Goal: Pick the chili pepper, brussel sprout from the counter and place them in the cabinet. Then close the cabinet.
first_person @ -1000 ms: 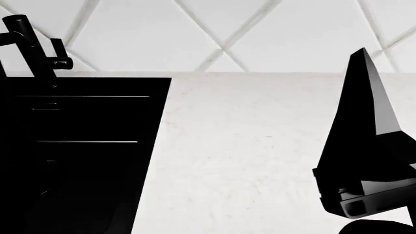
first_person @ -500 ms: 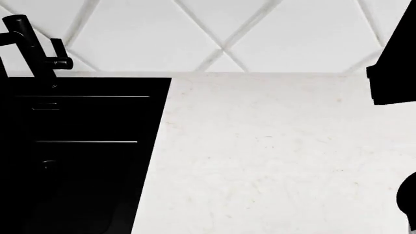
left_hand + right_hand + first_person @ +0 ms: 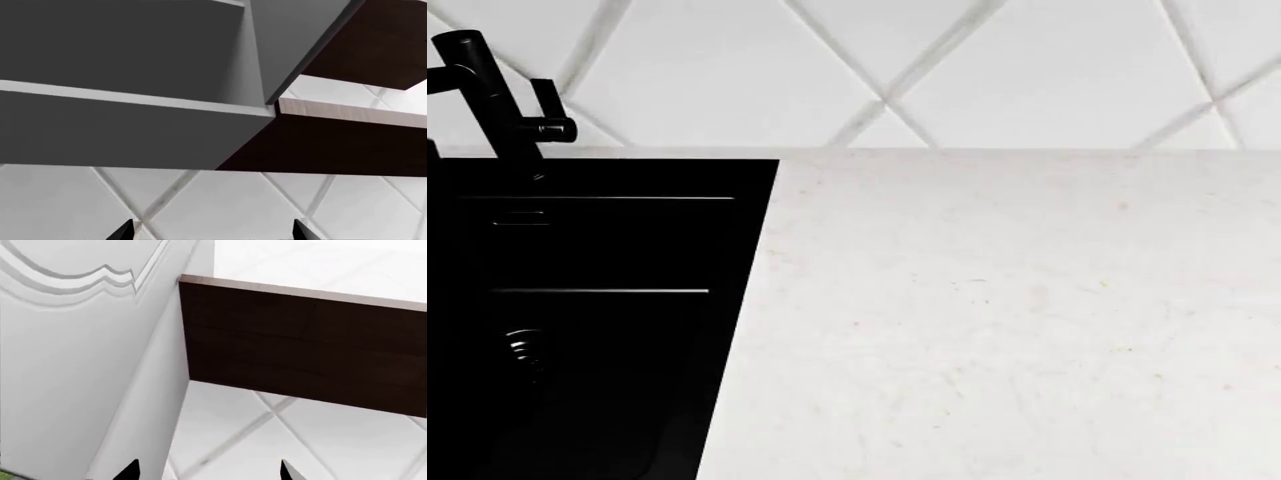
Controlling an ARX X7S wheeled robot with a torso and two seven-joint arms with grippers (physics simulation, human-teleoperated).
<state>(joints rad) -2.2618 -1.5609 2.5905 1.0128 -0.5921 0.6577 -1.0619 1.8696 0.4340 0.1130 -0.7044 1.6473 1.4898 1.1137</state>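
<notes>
Head view, left to right: black faucet [image 3: 487, 85], black sink [image 3: 587, 320], bare white worktop [image 3: 1001, 320] against diamond-tile wall [image 3: 881, 60]. Pepper and sprout in no view. Left claw [image 3: 210, 231] tips spread apart, holding nothing, facing cabinet [image 3: 133, 100]. Right claw [image 3: 208, 470] tips likewise apart, empty, by white cabinet door [image 3: 73, 350].

My views render-sharp, no blur; flat bright light on tabletop [image 3: 1001, 320], sink [image 3: 587, 330] pure black, shadows faint.
</notes>
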